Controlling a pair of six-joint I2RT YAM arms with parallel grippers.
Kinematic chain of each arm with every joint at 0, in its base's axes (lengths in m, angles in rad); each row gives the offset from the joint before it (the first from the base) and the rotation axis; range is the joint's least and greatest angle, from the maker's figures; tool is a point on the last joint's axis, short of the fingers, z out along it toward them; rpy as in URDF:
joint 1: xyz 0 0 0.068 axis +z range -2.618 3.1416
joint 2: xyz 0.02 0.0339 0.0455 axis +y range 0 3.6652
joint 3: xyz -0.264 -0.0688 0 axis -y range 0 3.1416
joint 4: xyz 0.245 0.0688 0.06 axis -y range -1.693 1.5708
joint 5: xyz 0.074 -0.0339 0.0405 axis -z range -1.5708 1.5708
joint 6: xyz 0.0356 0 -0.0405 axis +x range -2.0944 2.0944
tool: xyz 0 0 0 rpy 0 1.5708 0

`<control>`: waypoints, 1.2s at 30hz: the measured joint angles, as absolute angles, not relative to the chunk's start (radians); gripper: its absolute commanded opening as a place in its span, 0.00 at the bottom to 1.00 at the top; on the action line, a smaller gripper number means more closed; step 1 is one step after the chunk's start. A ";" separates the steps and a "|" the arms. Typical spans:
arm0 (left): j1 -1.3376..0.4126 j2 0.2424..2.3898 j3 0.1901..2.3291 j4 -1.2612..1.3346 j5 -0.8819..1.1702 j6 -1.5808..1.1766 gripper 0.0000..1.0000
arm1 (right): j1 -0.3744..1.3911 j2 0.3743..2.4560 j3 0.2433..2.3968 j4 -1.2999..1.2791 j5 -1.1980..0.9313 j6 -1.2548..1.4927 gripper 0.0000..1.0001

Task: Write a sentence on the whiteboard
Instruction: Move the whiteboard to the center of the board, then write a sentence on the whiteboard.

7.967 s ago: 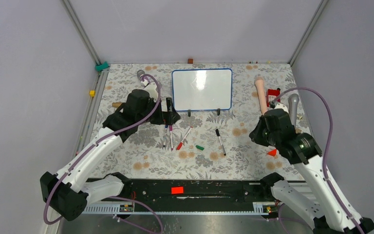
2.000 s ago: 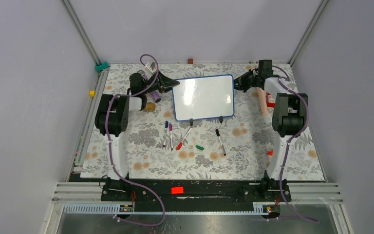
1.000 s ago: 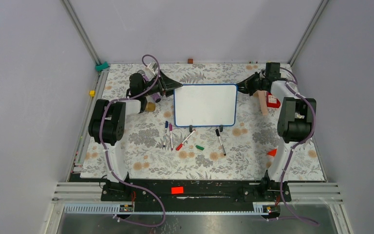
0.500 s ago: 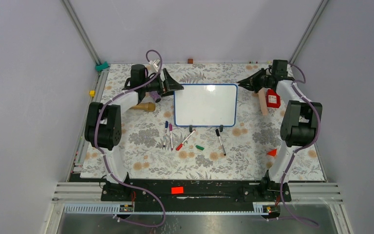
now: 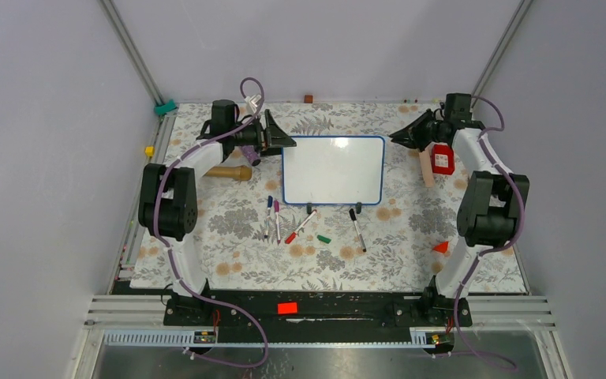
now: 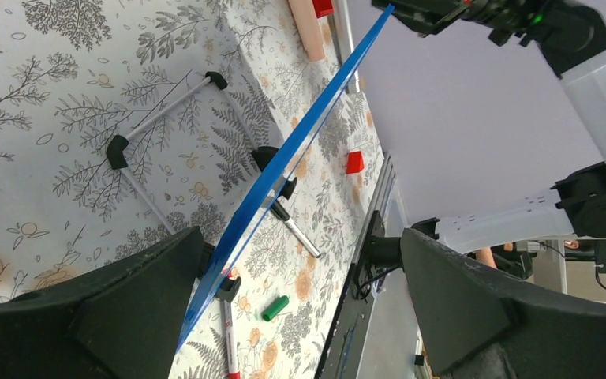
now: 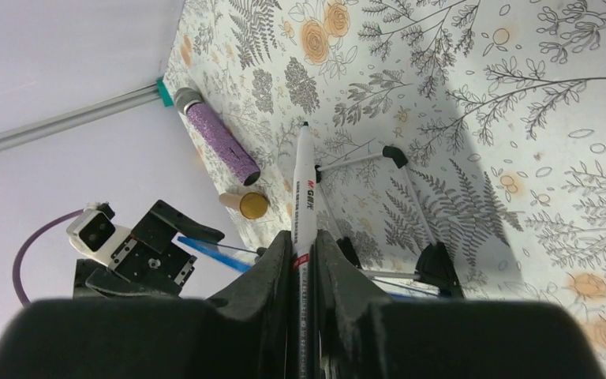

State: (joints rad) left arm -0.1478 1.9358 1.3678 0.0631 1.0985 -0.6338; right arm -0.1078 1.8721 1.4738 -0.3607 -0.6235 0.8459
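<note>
Floral tablecloth (image 5: 229, 237), loose markers (image 5: 298, 227) before whiteboard (image 5: 333, 170)

Left pincer (image 6: 301, 237) opened, apparently off whiteboard (image 5: 334, 170), right pincer (image 5: 396, 136) drawn back

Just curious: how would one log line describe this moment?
left claw open at whiteboard corner | right claw shut on marker | whiteboard blank

Whiteboard (image 6: 327, 106) edge-on, face hidden; marker (image 7: 303, 189) rear hidden inside right tool (image 7: 301, 237).
</note>
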 measured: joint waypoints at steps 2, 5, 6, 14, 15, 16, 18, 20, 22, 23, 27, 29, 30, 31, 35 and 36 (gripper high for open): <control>-0.147 1.933 1.369 0.036 1.097 -0.612 0.99 | -0.108 1.844 1.474 -0.381 -0.603 0.823 0.00; -0.145 1.933 1.396 -0.024 1.100 -0.569 0.99 | -0.108 1.812 1.474 -0.392 -0.582 0.801 0.00; -0.144 1.932 1.409 -0.047 1.098 -0.546 0.99 | -0.108 1.805 1.474 -0.393 -0.577 0.796 0.00; -0.144 1.909 1.464 -0.191 1.076 -0.406 0.96 | -0.108 1.795 1.474 -0.420 -0.556 0.767 0.00; -0.143 1.904 1.466 -0.202 1.064 -0.388 0.96 | -0.108 1.790 1.474 -0.425 -0.553 0.762 0.00; -0.143 1.900 1.469 -0.218 1.052 -0.377 0.95 | -0.108 1.783 1.474 -0.433 -0.547 0.757 0.00; -0.144 1.890 1.485 -0.273 1.003 -0.344 0.96 | -0.108 1.767 1.474 -0.439 -0.539 0.748 0.00; -0.143 1.873 1.493 -0.306 0.951 -0.318 0.96 | -0.108 1.745 1.474 -0.442 -0.534 0.736 0.00; -0.143 1.848 1.493 -0.321 0.908 -0.302 0.94 | -0.108 1.726 1.474 -0.451 -0.531 0.726 0.00; -0.143 1.831 1.493 -0.323 0.888 -0.294 0.93 | -0.108 1.713 1.474 -0.459 -0.530 0.720 0.00; -0.139 1.805 1.540 -0.327 0.853 -0.284 0.97 | -0.108 1.667 1.474 -0.478 -0.514 0.703 0.00; -0.136 1.800 1.560 -0.318 0.841 -0.284 0.99 | -0.108 1.649 1.474 -0.485 -0.512 0.698 0.00; -0.133 1.797 1.564 -0.315 0.838 -0.284 0.99 | -0.108 1.642 1.474 -0.488 -0.512 0.696 0.00; -0.130 1.794 1.565 -0.312 0.836 -0.284 0.99 | -0.108 1.634 1.474 -0.489 -0.511 0.694 0.00; -0.112 1.782 1.552 -0.260 0.853 -0.318 0.95 | -0.108 1.598 1.465 -0.489 -0.505 0.691 0.00; -0.107 1.773 1.529 -0.213 0.863 -0.349 0.93 | -0.108 1.585 1.457 -0.488 -0.503 0.690 0.00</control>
